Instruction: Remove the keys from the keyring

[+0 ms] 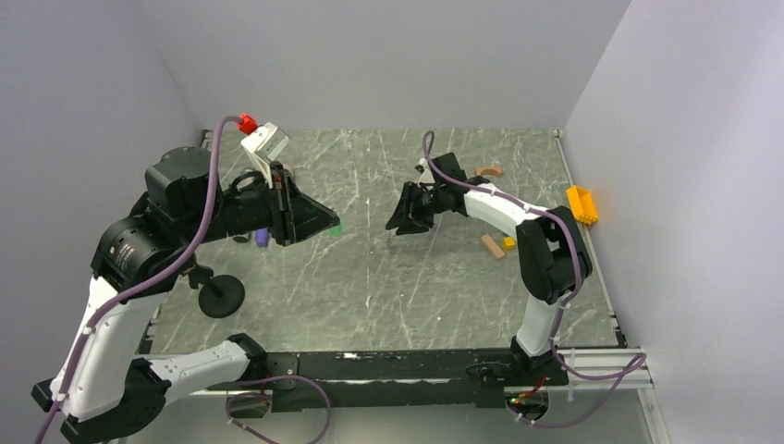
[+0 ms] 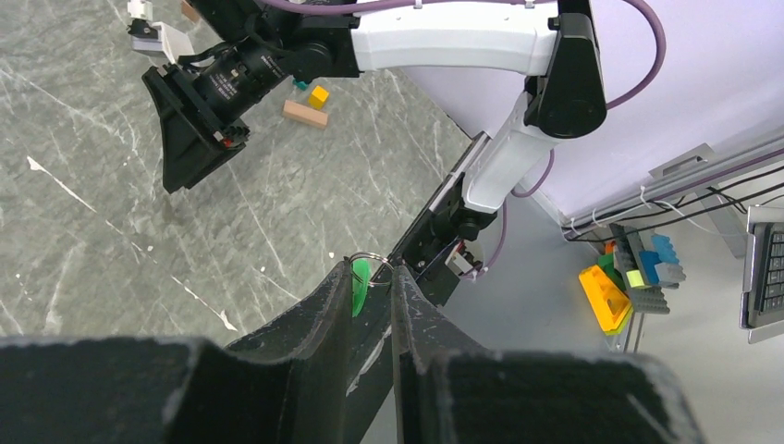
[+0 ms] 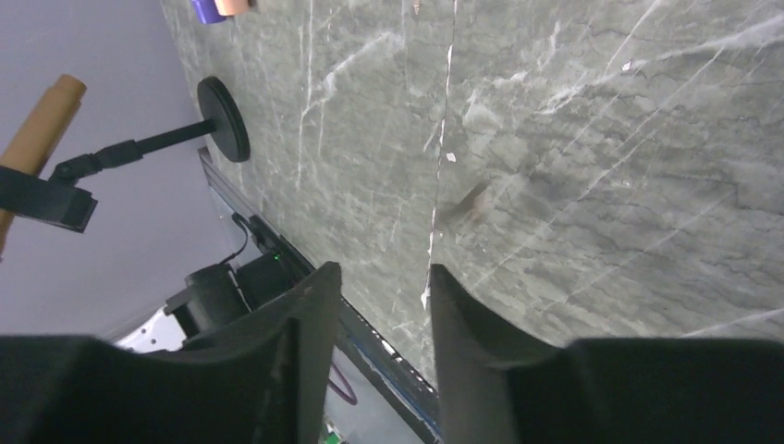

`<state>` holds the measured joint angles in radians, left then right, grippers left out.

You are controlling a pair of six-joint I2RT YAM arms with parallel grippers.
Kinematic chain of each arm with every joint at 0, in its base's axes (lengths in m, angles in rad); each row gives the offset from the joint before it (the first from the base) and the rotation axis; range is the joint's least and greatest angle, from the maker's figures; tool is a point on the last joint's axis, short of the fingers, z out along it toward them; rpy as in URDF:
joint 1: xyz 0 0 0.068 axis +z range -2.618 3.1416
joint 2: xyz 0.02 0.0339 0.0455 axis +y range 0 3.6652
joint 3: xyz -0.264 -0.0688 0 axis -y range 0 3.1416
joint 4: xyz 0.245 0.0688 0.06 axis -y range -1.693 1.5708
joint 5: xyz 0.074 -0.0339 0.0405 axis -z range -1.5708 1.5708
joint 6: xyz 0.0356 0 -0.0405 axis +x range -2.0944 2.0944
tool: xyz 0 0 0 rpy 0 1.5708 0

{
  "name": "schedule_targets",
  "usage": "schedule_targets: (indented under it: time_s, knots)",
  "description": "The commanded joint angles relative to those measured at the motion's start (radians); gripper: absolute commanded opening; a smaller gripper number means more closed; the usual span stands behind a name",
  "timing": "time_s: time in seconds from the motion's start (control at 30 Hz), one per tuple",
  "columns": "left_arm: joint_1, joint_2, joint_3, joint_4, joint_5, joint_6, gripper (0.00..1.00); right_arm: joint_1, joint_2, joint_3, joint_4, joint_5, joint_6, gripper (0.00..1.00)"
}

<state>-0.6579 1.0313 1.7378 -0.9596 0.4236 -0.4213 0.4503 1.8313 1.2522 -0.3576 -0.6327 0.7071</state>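
Observation:
My left gripper [image 1: 333, 225] is held above the table, pointing right. In the left wrist view its fingertips [image 2: 370, 273] stand close together. The silvery keyring [image 2: 373, 258] bridges the narrow gap at the tips, and the green key tag [image 2: 360, 285] hangs on it against the left finger. The tag shows in the top view as a green speck [image 1: 336, 229]. My right gripper [image 1: 399, 220] faces the left one from a short gap away. It is open and empty in its own view [image 3: 379, 277], with bare table below. It also shows in the left wrist view [image 2: 189, 139].
A black stand with a round base [image 1: 222, 296] is near the left arm, and a purple piece [image 1: 262, 238] lies under it. Wooden blocks [image 1: 491, 245], a yellow cube [image 1: 509, 243], a brown arch [image 1: 489, 171] and a yellow brick [image 1: 581, 203] lie at the right.

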Motion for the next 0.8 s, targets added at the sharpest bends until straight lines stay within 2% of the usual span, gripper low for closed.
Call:
schedule_targets:
  time_s: [0.0, 0.23, 0.63, 0.77]
  knots:
    - [0.001, -0.01, 0.014, 0.007, -0.016, 0.01, 0.0, 0.005, -0.01, 0.032, -0.018, 0.006, -0.016, 0.48]
    - [0.0, -0.003, 0.001, 0.017, -0.023, -0.004, 0.0, 0.005, -0.071, 0.021, -0.062, 0.025, -0.046, 0.51]
    - [0.001, 0.035, -0.025, 0.008, -0.034, -0.012, 0.0, 0.004, -0.264, 0.022, -0.214, 0.079, -0.118, 0.57]
    - [0.001, 0.056, -0.042, 0.001, -0.044, -0.01, 0.0, 0.005, -0.368, 0.025, -0.284, 0.112, -0.137, 0.63]
